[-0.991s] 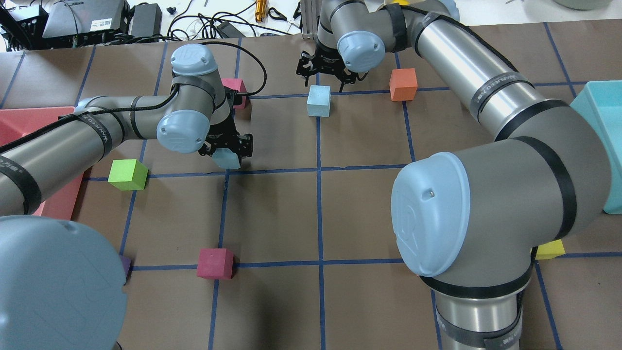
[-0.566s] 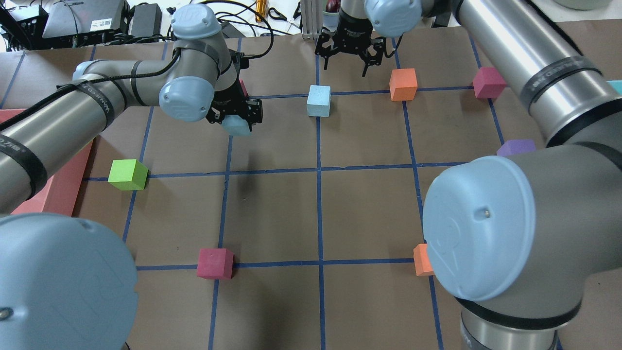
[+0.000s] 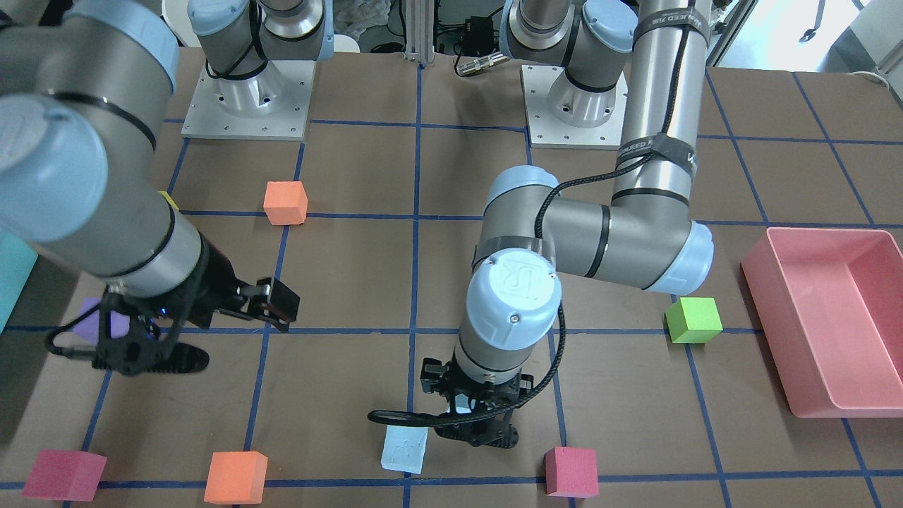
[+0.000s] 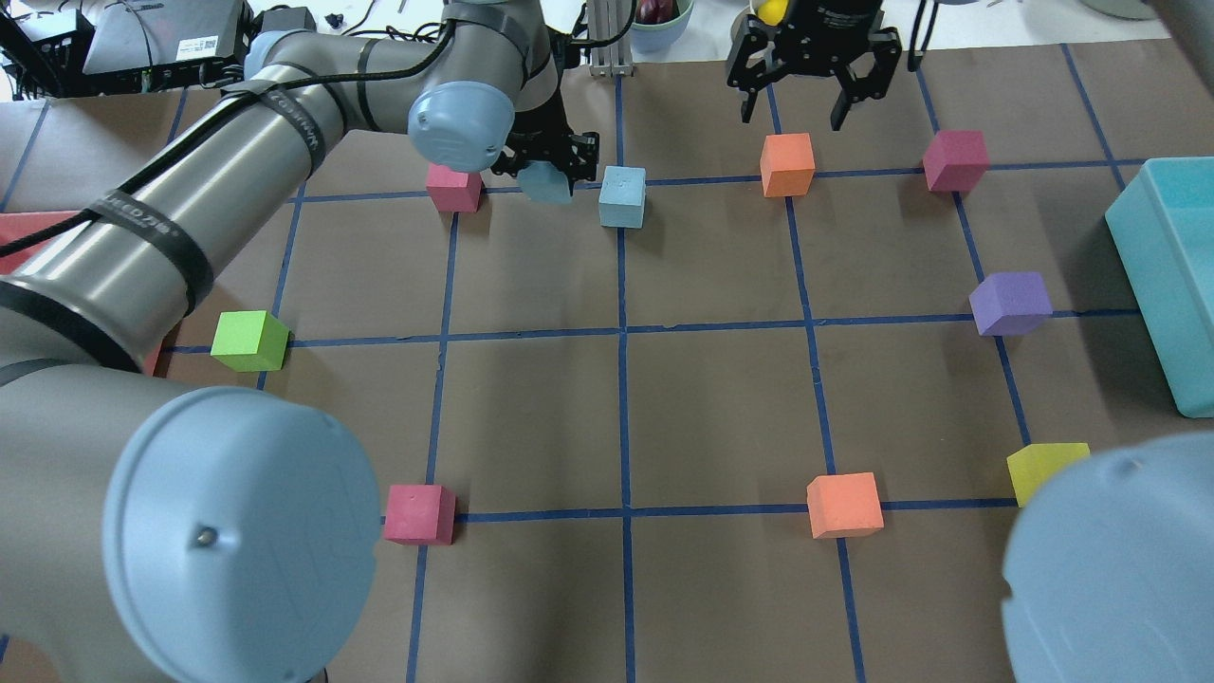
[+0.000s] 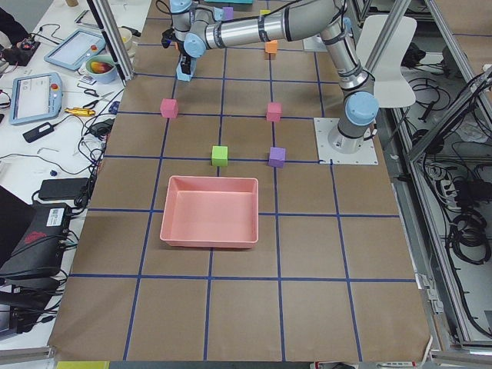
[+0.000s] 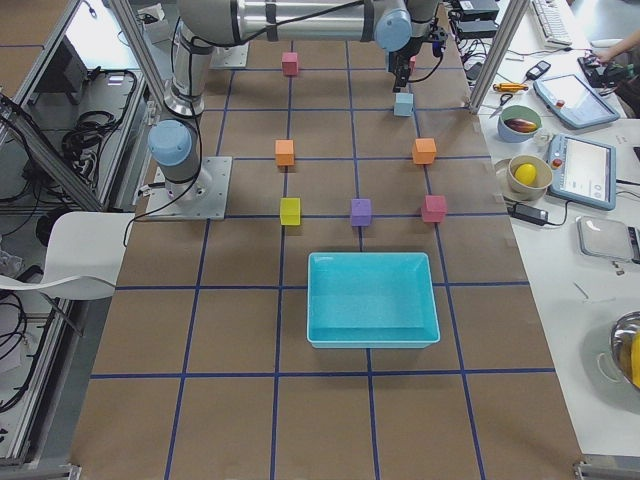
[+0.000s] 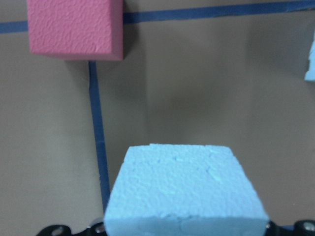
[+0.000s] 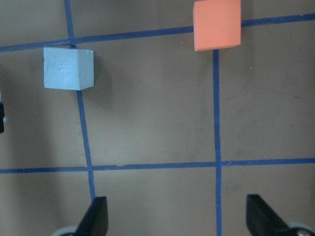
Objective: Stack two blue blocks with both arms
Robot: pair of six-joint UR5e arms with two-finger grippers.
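- Near the middle of the far edge, opposite the robot's bases: left gripper [image 4: 547,163], clamped on the held blue block [image 4: 548,183], jaws pressed against two opposite faces.
- Clear of the brown paper and a little tilted in the overhead view: the held blue block, also filling the lower half of the left wrist view [image 7: 183,189].
- Just beside it on the right arm's side, not touching: resting blue block [image 4: 622,196], flat on the worktop [image 4: 531,417], on the centre tape line close to the far edge. Also seen from the front [image 3: 404,449] and as a sliver at the right border of the left wrist view [image 7: 311,61].
- On the other side of the held blue block, near it: pink cube [image 4: 453,187], on the paper.
- Farther along the far edge toward the right side: right gripper [image 4: 814,95], raised, fingers spread wide, only bare paper between them in the right wrist view.
- Near the far edge by the right gripper, apart from each other: orange cube [image 4: 786,164] and crimson cube [image 4: 955,159].
- Along the right edge: teal bin [image 4: 1162,275], with purple cube [image 4: 1010,304] and yellow cube [image 4: 1043,470] near it.
- Along the left edge: pink tray [image 3: 772,331], with green cube [image 4: 248,341] near it.
- Toward the near edge, well apart: second pink cube [image 4: 418,513] and second orange cube [image 4: 844,505].
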